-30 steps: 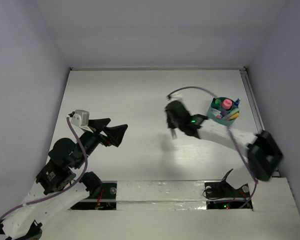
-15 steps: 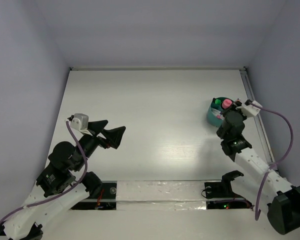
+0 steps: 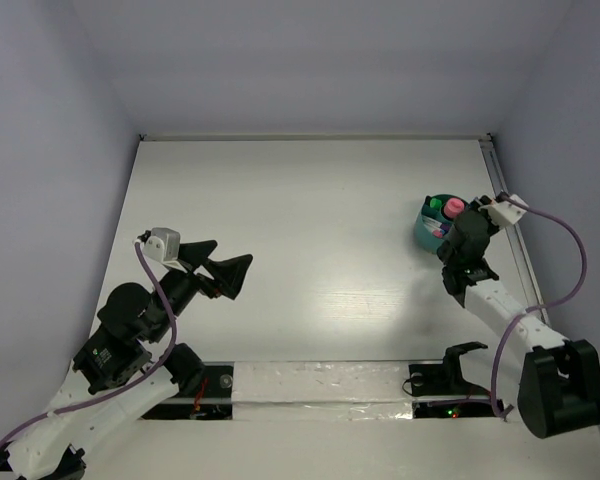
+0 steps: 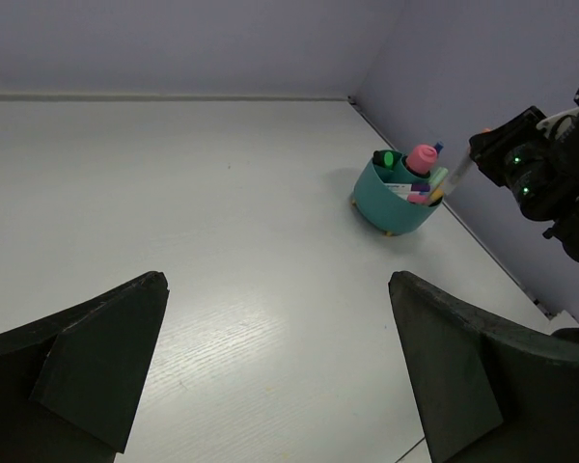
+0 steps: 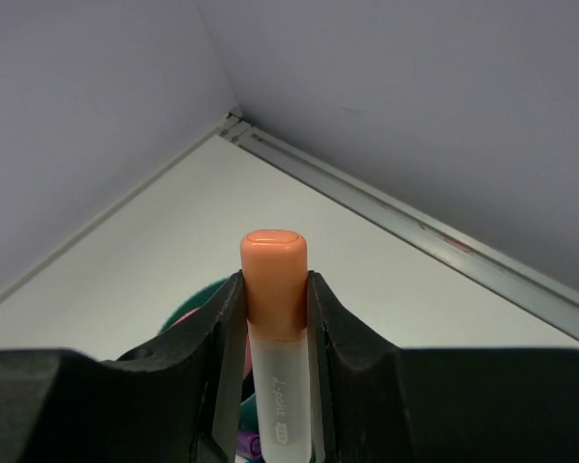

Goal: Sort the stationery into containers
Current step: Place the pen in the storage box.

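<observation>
Right hand (image 5: 273, 289) clamped on the orange-capped marker (image 5: 273, 262), tub (image 5: 199, 307) just beneath, looks set to drop it; left hand (image 4: 277, 289) spread apart

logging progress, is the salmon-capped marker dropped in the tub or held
Held: the right gripper is clamped on the salmon-capped marker at the teal tub; whether its lower tip is inside, cannot tell.
</observation>
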Robot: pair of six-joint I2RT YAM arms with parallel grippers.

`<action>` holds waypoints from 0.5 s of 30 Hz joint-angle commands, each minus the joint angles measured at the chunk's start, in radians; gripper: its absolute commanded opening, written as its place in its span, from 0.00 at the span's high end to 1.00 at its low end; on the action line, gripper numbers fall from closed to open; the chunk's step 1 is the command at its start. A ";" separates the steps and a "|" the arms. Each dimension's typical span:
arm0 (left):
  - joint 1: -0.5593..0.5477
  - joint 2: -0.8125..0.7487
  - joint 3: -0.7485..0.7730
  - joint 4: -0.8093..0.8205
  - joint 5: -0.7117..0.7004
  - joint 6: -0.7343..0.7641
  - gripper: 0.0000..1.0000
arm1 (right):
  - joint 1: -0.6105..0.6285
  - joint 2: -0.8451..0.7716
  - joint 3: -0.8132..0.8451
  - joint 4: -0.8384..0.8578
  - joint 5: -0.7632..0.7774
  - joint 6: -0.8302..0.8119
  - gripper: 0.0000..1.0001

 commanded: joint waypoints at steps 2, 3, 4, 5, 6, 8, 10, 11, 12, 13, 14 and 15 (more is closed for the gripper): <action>-0.003 -0.006 -0.007 0.045 0.011 0.018 0.01 | -0.007 0.079 0.040 0.168 0.008 -0.045 1.00; -0.003 -0.007 -0.007 0.043 0.008 0.018 0.01 | -0.007 0.090 0.042 0.196 0.008 -0.051 1.00; -0.003 -0.007 -0.005 0.043 0.005 0.020 0.01 | -0.007 0.114 0.039 0.211 0.006 -0.062 1.00; -0.003 -0.007 -0.005 0.043 0.002 0.020 0.01 | -0.007 0.125 0.036 0.222 0.006 -0.063 1.00; -0.003 -0.006 -0.005 0.045 0.002 0.020 0.01 | -0.007 0.134 0.034 0.230 0.005 -0.059 1.00; -0.003 -0.004 -0.005 0.043 0.000 0.023 0.01 | -0.007 0.154 0.019 0.230 0.000 -0.027 1.00; -0.003 -0.003 -0.004 0.043 -0.001 0.023 0.01 | -0.007 0.162 0.002 0.245 0.000 -0.002 1.00; -0.003 -0.001 -0.004 0.043 -0.003 0.023 0.01 | -0.007 0.170 -0.019 0.253 -0.002 0.004 1.00; -0.003 -0.001 -0.004 0.045 -0.003 0.023 0.01 | -0.007 0.171 -0.028 0.271 -0.003 0.007 1.00; -0.003 -0.001 -0.004 0.046 -0.003 0.023 0.01 | -0.007 0.176 -0.035 0.274 -0.003 0.015 1.00; -0.003 -0.003 -0.004 0.046 -0.003 0.023 0.01 | -0.007 0.180 -0.041 0.277 -0.002 0.021 1.00; -0.003 -0.004 -0.004 0.048 -0.003 0.023 0.01 | -0.007 0.185 -0.056 0.295 -0.003 0.023 1.00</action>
